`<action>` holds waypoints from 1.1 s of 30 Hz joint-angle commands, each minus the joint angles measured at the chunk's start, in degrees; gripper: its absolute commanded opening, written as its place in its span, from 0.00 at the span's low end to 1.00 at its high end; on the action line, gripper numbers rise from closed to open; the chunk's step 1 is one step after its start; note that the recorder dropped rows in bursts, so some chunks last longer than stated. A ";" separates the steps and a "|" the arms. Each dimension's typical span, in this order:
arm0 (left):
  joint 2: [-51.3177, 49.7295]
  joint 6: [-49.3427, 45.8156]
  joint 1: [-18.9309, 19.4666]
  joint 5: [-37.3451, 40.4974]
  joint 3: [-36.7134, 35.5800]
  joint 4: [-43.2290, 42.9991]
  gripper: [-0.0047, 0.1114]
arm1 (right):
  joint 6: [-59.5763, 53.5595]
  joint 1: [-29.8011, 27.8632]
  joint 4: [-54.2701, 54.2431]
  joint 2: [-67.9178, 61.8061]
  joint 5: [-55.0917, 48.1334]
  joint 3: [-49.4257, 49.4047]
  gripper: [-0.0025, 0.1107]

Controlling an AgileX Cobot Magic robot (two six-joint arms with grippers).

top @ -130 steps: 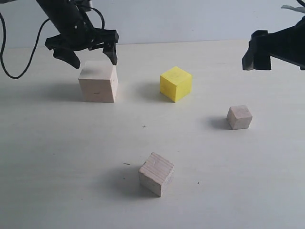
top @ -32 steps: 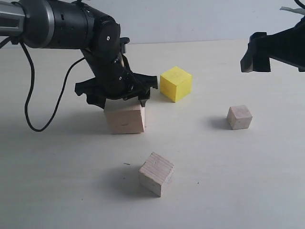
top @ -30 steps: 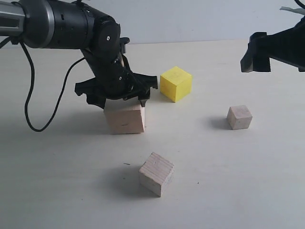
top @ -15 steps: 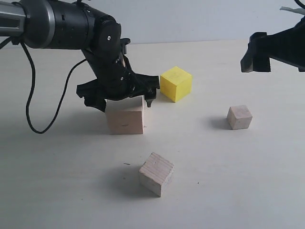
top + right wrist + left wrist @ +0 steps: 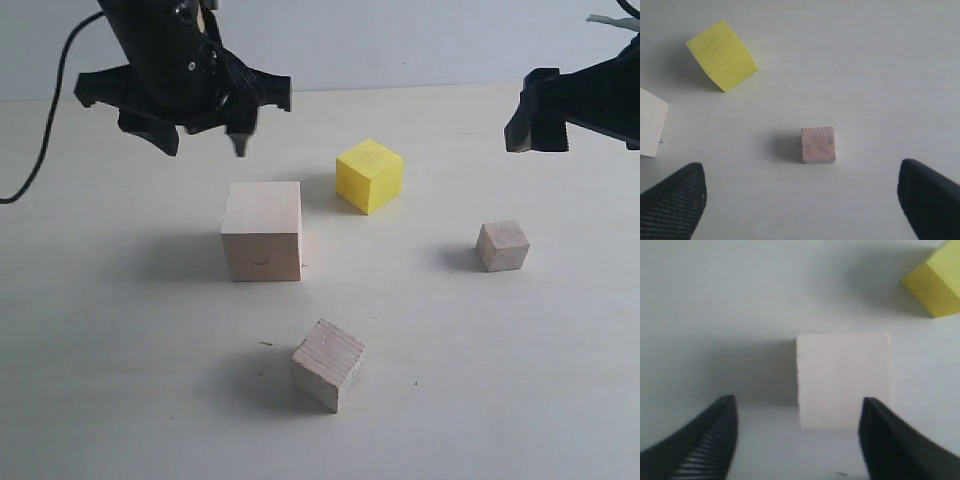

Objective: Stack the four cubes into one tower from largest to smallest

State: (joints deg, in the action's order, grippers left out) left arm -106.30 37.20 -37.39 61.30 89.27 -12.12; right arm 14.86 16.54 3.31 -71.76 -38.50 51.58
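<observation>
**Four cubes apart, both pincers spread**

The big wood cube (image 5: 262, 232) stands centre left with bare counter (image 5: 120, 380) along every edge. The yellow cube (image 5: 369, 176) sits near its upper right. The left pincer (image 5: 203, 147) hangs spread and empty above the big cube. The right pincer (image 5: 802, 202), also spread, hangs over the small cube (image 5: 502, 246). The medium cube (image 5: 328, 365) sits alone, low centre.

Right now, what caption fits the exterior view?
Left gripper hangs open above the large wood cube; yellow cube, grained medium cube and small cube stand apart; right gripper open.
</observation>
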 commanded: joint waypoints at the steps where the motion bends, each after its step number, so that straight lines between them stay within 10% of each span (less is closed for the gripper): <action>1: 3.09 -7.15 0.27 7.12 0.35 -3.47 0.14 | -5.99 -0.23 -3.76 0.14 3.05 0.21 0.88; 21: 26.66 -10.07 0.27 8.66 -0.31 -16.72 0.05 | -33.54 -0.23 -24.35 -14.54 8.85 7.23 0.82; 33: 42.32 -9.38 0.27 8.27 -23.24 -12.63 0.05 | -48.29 0.65 -23.83 -26.84 4.86 27.16 0.81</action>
State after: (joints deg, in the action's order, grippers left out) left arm -66.75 27.35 -37.28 69.91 71.39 -26.75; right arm -31.31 16.76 -20.87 -95.87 -31.53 74.27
